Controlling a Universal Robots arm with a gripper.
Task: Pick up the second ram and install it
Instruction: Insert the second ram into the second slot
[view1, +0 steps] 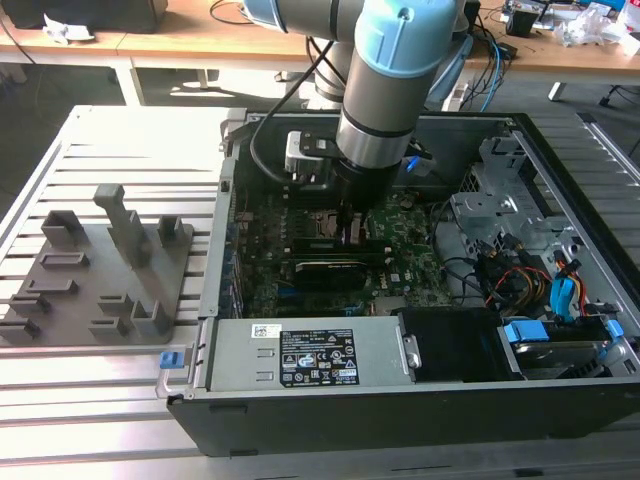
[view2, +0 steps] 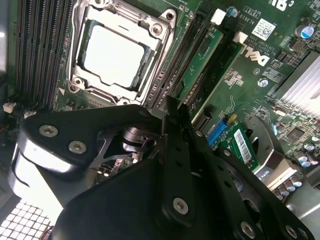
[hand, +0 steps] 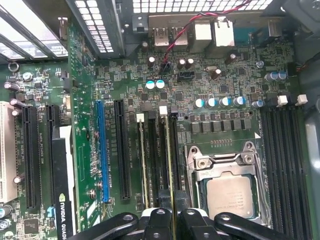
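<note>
My gripper (view1: 352, 232) reaches down into the open computer case, just in front of the CPU socket (view1: 318, 222) in the exterior view. In both wrist views its black fingers (hand: 159, 220) stand close together on the second ram (hand: 168, 155), a slim green stick seen edge-on. The stick (view2: 202, 55) stands in a memory slot beside the socket (view2: 115, 50), its far end at a white latch (hand: 163, 110). Another ram stick (hand: 142, 160) sits in the slot beside it. The gripper (view2: 172, 105) grips the stick near its middle.
Grey holder blocks (view1: 100, 265) stand on the slatted table at the exterior view's left. Inside the case are a black graphics card (view1: 325, 268), a power supply (view1: 300, 355) at the front and cable bundles (view1: 520, 270) at the right. Empty memory slots (hand: 282, 160) flank the socket's other side.
</note>
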